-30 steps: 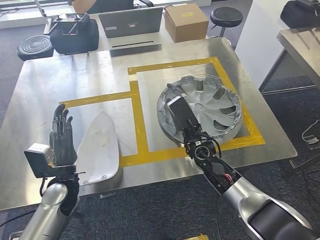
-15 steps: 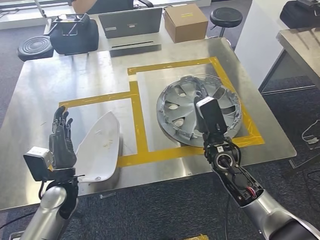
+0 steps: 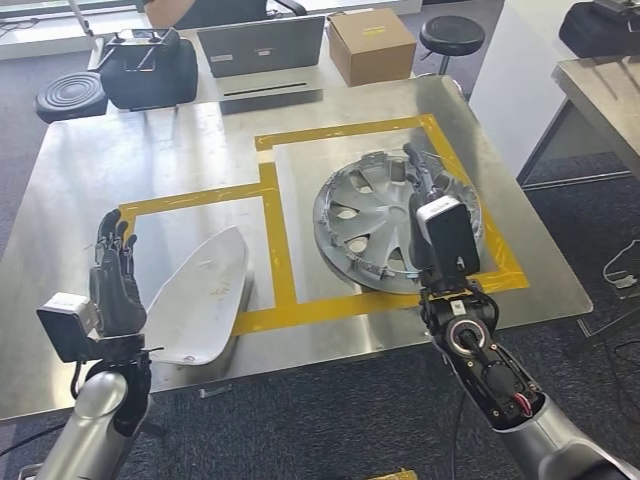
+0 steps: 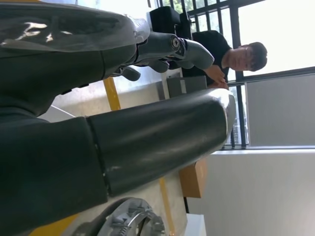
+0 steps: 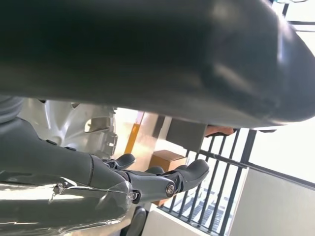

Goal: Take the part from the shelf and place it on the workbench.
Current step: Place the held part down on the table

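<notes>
A white curved shell part [image 3: 200, 300] lies on the steel workbench [image 3: 189, 150], inside the left yellow-taped field near the front edge. My left hand [image 3: 115, 278] stands just left of it, fingers apart and pointing up, holding nothing; the left wrist view shows its fingers [image 4: 174, 49] stretched out. A silver hubcap [image 3: 370, 215] lies in the right taped square. My right hand [image 3: 423, 190] hovers over the hubcap's right half with its fingers [image 5: 167, 184] extended and nothing in them. The hubcap [image 5: 85, 123] also appears beneath that hand in the right wrist view.
Behind the workbench stand a laptop [image 3: 260, 42], a cardboard box [image 3: 371, 44], a black bag [image 3: 147, 65] and two round stools [image 3: 451, 34]. Another table [image 3: 604, 90] is at the right. A person [image 4: 230, 54] sits beyond the bench.
My right hand has swung from the hubcap's front left across to its right side. The left hand has drawn back a little, and the white shell's far tip has turned to the right.
</notes>
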